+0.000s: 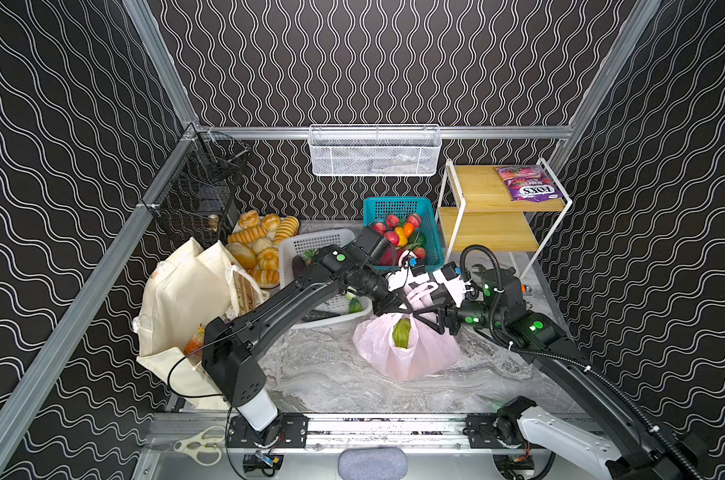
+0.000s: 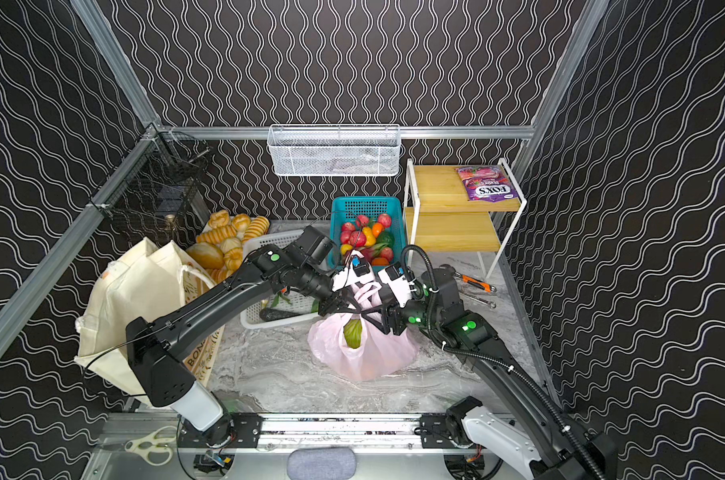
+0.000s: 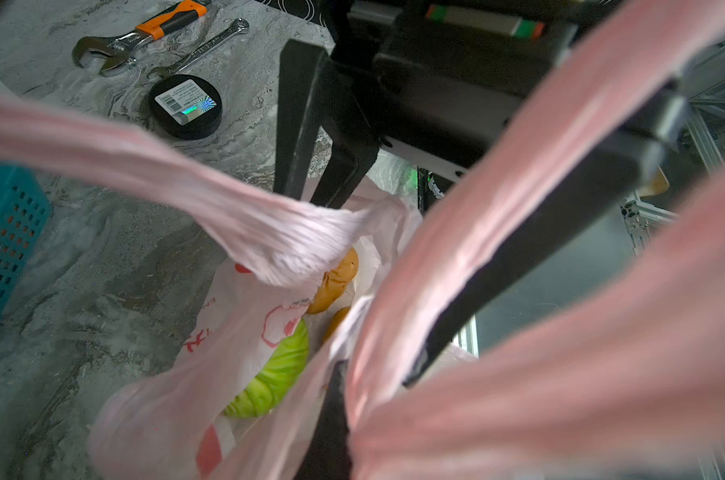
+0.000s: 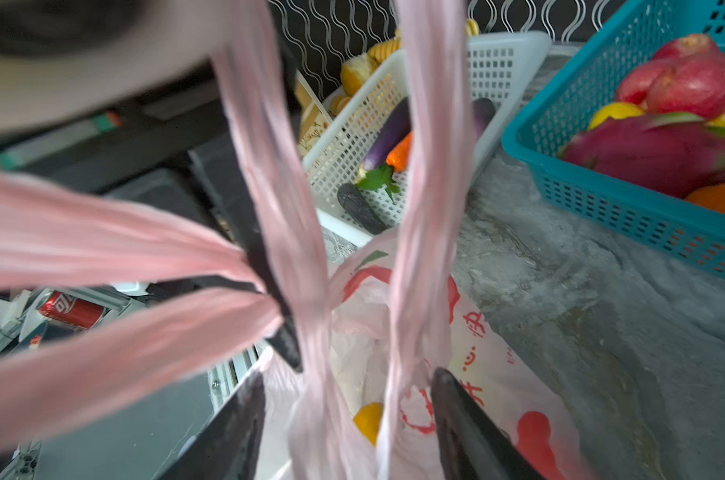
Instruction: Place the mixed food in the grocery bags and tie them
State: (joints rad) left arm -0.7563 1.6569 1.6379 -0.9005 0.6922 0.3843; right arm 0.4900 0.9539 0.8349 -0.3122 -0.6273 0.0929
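In both top views the pink plastic bag [image 1: 406, 357] [image 2: 360, 357] sits in the middle of the worktop [image 1: 310, 374], just near of the teal basket [image 1: 394, 205], with the green cabbage [image 1: 401, 332] showing in its mouth; my left gripper [image 1: 406, 308] comes in from the left and my right gripper [image 1: 426, 318] from the right, and they meet almost tip to tip directly above that mouth, so neither arm is the nearer; from up here I cannot tell how either pair of jaws stands. In the left wrist view the left jaws are pressed together, pinching the held handle [image 3: 560, 199], which runs taut from the bag; the cabbage [image 3: 277, 374] lies below. In the right wrist view that same pinch shows on the left gripper [image 4: 275, 307], while my right gripper [image 4: 348, 374] has its jaws spread, one on each side of the free handle [image 4: 429, 187]; its two strands rise upright from the bag's mouth straight through the gap, long axis across the closing line. I judge the right arm only has to close where it is; the risk is catching one strand and missing the other.
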